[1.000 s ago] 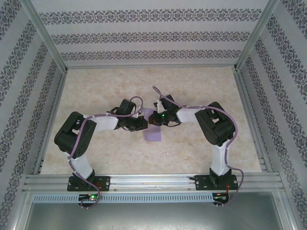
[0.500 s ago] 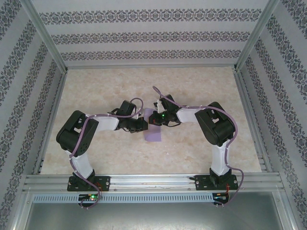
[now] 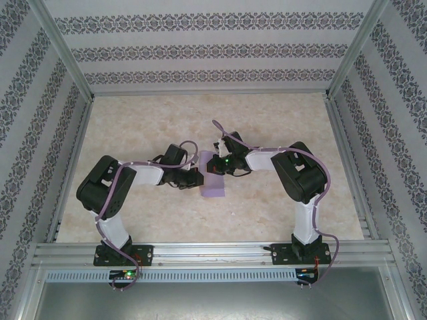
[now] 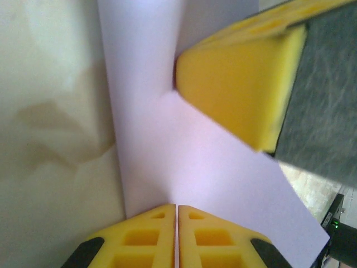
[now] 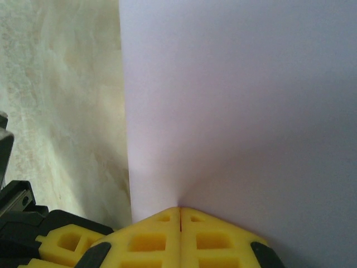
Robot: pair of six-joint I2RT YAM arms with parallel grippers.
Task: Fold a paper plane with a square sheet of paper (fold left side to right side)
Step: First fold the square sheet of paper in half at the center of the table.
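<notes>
The thin light-purple sheet of paper lies flat in the mid of the pale marble-look table, well apart from all 4 edges. From above it looks tall and narrow, not a full square, so I think it's been folded over once, but I can't see the crease.

The L claw sits at the paper's left edge. The R claw sits on the paper's far part. Both claws are closed, w/ their yellow tips tight together. In the left wrist view the L tips meet the paper's edge, and the R claw's yellow finger pushes down on the sheet just ahead of them. I can't tell if either claw pinches the paper or only presses on it.

How it'll handle, I think: v light, soft & bendy. It'll slide on the smooth table w/ a small push, and it'll wrinkle or rip if pulled hard. Best place to grab is a corner or edge lifted a bit, w/ the other claw pressing the flat part so it won't slip. Rub along the fold w/ closed tips, slow & gentle
</notes>
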